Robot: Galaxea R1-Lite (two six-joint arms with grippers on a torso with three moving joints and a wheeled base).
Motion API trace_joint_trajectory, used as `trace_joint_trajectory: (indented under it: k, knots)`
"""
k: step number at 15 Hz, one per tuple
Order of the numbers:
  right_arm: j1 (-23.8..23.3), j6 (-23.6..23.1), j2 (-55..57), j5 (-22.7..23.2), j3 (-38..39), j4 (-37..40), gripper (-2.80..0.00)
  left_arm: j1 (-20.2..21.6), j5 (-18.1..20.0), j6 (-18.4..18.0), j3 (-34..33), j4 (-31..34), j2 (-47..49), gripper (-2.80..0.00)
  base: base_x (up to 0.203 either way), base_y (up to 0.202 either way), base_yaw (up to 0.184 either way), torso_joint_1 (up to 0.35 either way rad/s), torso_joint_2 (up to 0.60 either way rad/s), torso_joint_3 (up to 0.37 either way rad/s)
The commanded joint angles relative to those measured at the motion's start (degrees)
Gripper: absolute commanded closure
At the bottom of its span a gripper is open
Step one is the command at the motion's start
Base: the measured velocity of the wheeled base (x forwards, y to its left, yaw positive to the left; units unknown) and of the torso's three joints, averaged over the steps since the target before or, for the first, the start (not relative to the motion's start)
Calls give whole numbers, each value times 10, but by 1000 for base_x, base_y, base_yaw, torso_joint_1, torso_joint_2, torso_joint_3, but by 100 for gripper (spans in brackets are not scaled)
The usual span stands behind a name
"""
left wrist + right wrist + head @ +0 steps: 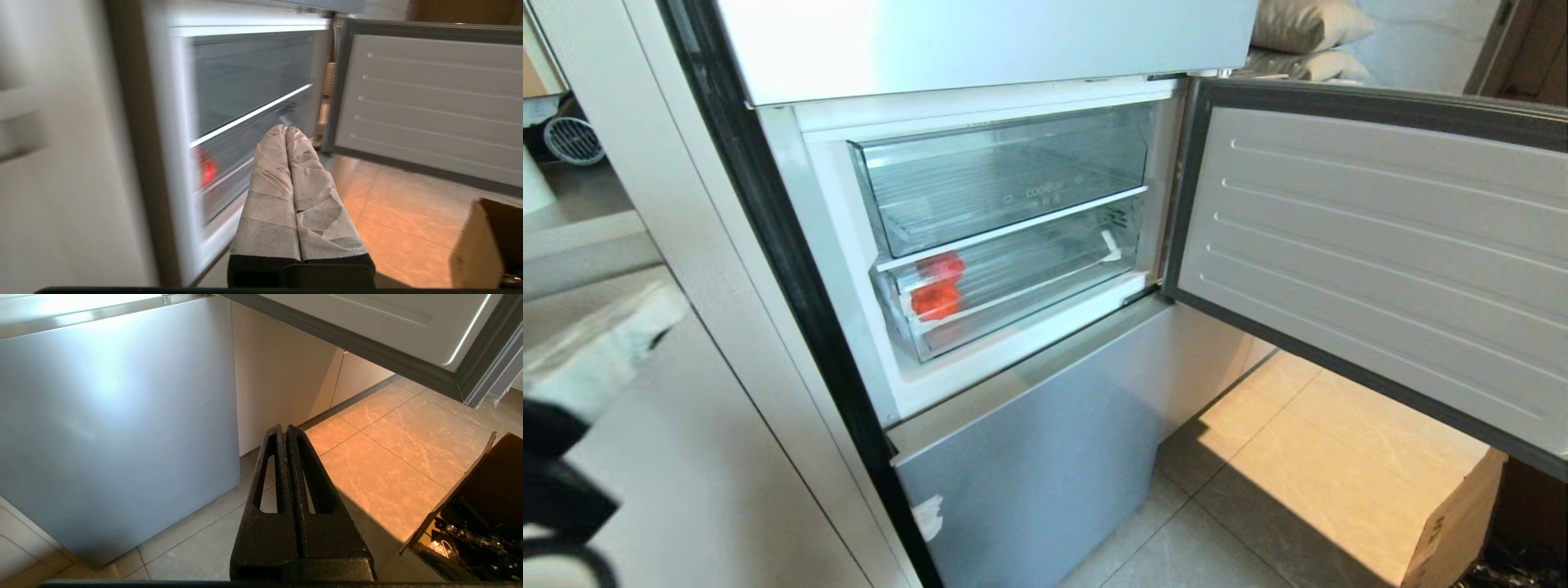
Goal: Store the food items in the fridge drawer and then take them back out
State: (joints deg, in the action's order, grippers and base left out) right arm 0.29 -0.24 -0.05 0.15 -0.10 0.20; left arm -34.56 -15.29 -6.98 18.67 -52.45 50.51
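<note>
The fridge drawer (1029,278) is the lower clear bin, pushed in, with whitish tape (1111,245) on its right front corner. Two red-orange food items (936,300) show through its left front, one above the other. In the left wrist view they are a red blur (207,171) behind the drawer front (237,155). My left gripper (286,128), its fingers wrapped in pale tape, is shut and empty, in the air in front of the fridge. It appears blurred at the head view's lower left (662,314). My right gripper (284,428) is shut and empty, low above the floor.
An upper clear bin (1005,180) sits above the drawer. The fridge door (1372,245) stands open to the right. A silver lower door (1029,457) is closed below. A cardboard box (1462,523) stands on the tiled floor at the right. A white cabinet side (727,457) is on the left.
</note>
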Motion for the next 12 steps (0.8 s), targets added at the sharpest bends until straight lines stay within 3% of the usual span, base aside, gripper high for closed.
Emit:
trace_joint_trajectory:
  k: [1,3,4,6,7,8,10,12]
  knots:
    - [0,0,0,0,1,0,0,92,2,4,-54,112,-216,0,0,0,0,0,0,0]
    - [0,1,0,0,1,-1,0,227,11,-1,-118,198,-294,0,0,0,0,0,0,0]
    - [0,2,0,0,1,-1,0,265,30,2,-151,253,-316,0,0,0,0,0,0,0]
    - [1,0,0,0,1,-1,0,276,140,7,-176,408,-334,0,0,0,0,0,0,0]
    - [1,1,0,0,1,-1,0,275,161,8,-175,498,-337,0,0,0,0,0,0,0]
    - [0,2,0,0,1,-1,0,274,157,12,-171,561,-339,0,0,0,0,0,0,0]
    - [0,2,0,0,1,-1,0,289,156,35,-167,579,-342,0,0,0,0,0,0,0]
    - [1,1,0,0,1,-1,0,351,157,28,-167,578,-358,0,0,0,0,0,0,0]
